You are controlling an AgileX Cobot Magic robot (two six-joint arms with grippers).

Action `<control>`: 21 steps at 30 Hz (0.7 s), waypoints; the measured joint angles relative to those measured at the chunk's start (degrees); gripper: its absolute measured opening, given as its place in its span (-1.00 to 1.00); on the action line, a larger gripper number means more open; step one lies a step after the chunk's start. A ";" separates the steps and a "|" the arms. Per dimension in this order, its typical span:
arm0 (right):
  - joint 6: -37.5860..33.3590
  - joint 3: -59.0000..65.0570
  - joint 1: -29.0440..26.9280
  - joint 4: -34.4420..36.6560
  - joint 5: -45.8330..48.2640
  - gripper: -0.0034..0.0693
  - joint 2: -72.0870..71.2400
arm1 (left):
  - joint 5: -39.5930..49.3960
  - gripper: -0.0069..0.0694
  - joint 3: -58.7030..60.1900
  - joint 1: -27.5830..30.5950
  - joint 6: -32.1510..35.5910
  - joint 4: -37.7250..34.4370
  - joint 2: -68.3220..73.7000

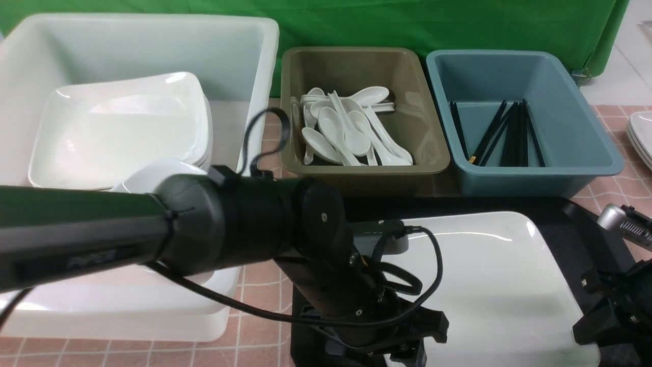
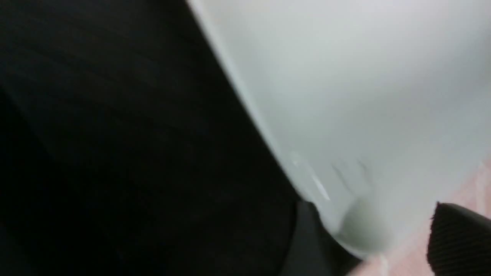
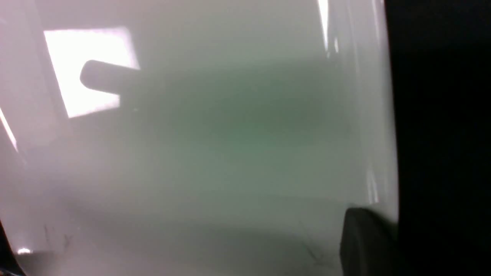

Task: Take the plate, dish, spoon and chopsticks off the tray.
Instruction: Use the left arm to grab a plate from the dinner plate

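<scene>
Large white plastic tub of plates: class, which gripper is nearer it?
Left. The left gripper is at the edge of the large white square plate nearest the tub; the right gripper is at its opposite edge.

A staged test lab: green backdrop cloth (image 1: 458, 23) behind a white tub (image 1: 270, 61), olive bin (image 1: 351, 63) and blue bin (image 1: 560, 102)

Matte black nearly throughout. Left arm (image 1: 102, 239): thick round tube with faint raised lettering (image 1: 94, 262), thin band (image 1: 168, 224) at the collar, then a bulbous joint (image 1: 305, 204) with one small silver screw (image 1: 324, 216), a second lower down. Black cable (image 1: 262, 135) looped above, another slung beneath and curling to a grey block (image 1: 389, 239). Finely ribbed pad (image 2: 458, 237) on the left jaws. Right arm (image 1: 614, 306): angular black housing, small pale square mark (image 1: 586, 281), ribbed silver part (image 1: 624, 221) above.
</scene>
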 joint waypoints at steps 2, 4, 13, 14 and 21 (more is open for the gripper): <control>0.00 0.00 0.00 0.00 0.00 -0.59 0.00 | -2.00 0.39 0.00 0.00 -1.03 0.84 1.66; 0.00 0.00 0.00 0.00 0.00 -0.59 0.00 | -3.55 0.46 0.00 0.00 -1.31 1.15 2.93; 0.00 0.00 0.00 -0.06 -0.07 -0.59 0.00 | -7.56 0.50 -0.12 0.00 -1.33 -1.65 4.01; 0.03 0.00 0.00 -0.20 -0.07 -0.59 0.00 | -8.07 0.50 -0.12 0.00 -0.74 -2.15 4.03; 0.16 0.00 -0.23 -1.56 -0.64 -0.59 0.00 | -8.68 0.34 -0.07 0.17 7.07 -6.66 4.53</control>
